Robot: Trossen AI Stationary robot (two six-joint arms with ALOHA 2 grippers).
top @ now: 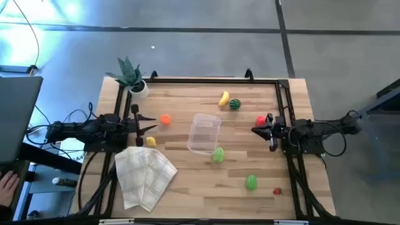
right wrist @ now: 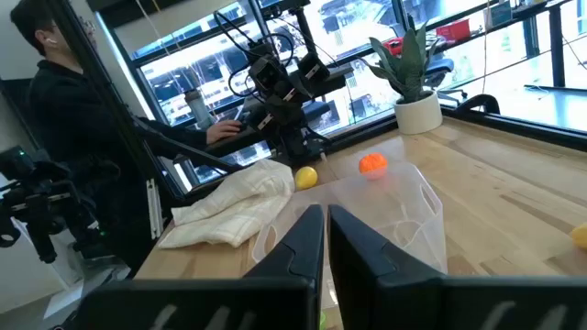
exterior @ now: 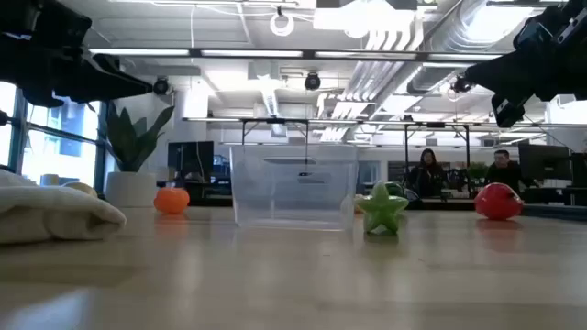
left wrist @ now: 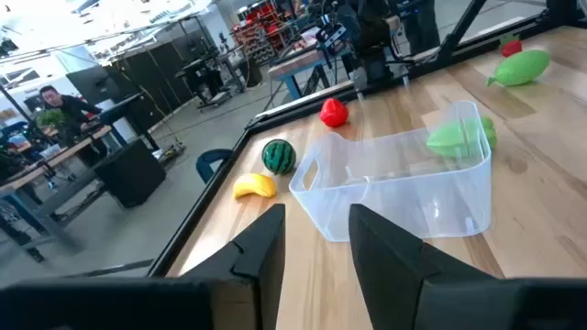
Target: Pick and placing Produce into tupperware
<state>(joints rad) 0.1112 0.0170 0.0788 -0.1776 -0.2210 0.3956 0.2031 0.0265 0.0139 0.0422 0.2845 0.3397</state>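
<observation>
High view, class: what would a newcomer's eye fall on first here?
Probably the clear tub at the table's middle, empty, with bright toy produce scattered around it: an orange piece to its left, a banana and a striped melon behind. Next, the checked cloth at front left.

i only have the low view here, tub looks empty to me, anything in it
Observer: Empty. From above, the clear tub holds nothing; the light green piece lies outside, against its near corner.
Operator: where are the grippers, i just see dark shapes up top
Observer: Left gripper hangs over the table's left side, fingers a little apart, holding nothing. A yellow piece lies just by it.
Operator: and the right one
Observer: Right gripper is shut and empty, at the table's right side, next to the red piece.
Operator: anything behind the tub i can't see
Observer: Yes, a yellow banana and a dark striped green melon sit together near the far edge.
</observation>
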